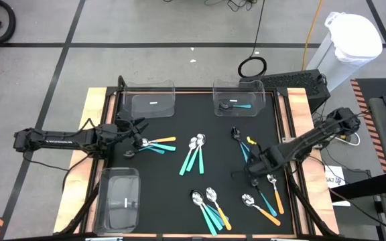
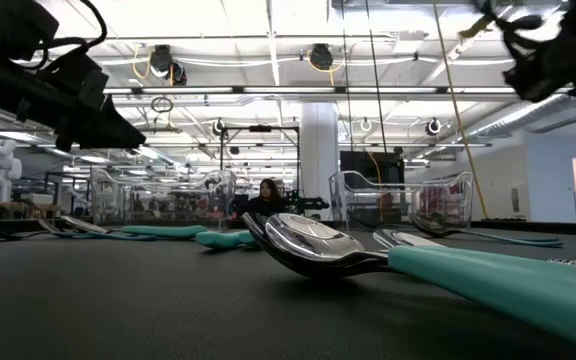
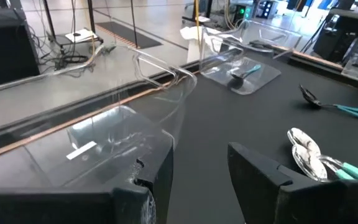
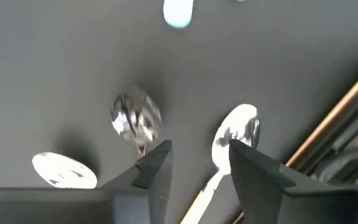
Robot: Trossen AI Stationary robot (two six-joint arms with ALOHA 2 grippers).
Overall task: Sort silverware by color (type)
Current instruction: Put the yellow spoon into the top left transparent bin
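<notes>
Small spoons with metal bowls and teal, light blue or orange handles lie in groups on the black mat (image 1: 179,184). One group (image 1: 156,143) is at the left, one (image 1: 194,154) in the centre, one (image 1: 210,207) near the front, and others (image 1: 267,201) at the right. One teal spoon (image 1: 236,106) lies in the far right clear bin (image 1: 238,94). My left gripper (image 1: 137,131) is open and empty beside the left group, and it also shows in its wrist view (image 3: 201,168). My right gripper (image 4: 194,162) is open above the right group (image 1: 253,169). Its fingers stand on either side of a spoon's neck (image 4: 213,177).
A clear bin (image 1: 149,100) stands at the far left of the mat and another (image 1: 119,201) at the near left edge. Wooden borders (image 1: 89,134) frame the mat. In the low view a teal-handled spoon (image 2: 318,245) lies close in front. A person (image 2: 266,195) sits far behind the table.
</notes>
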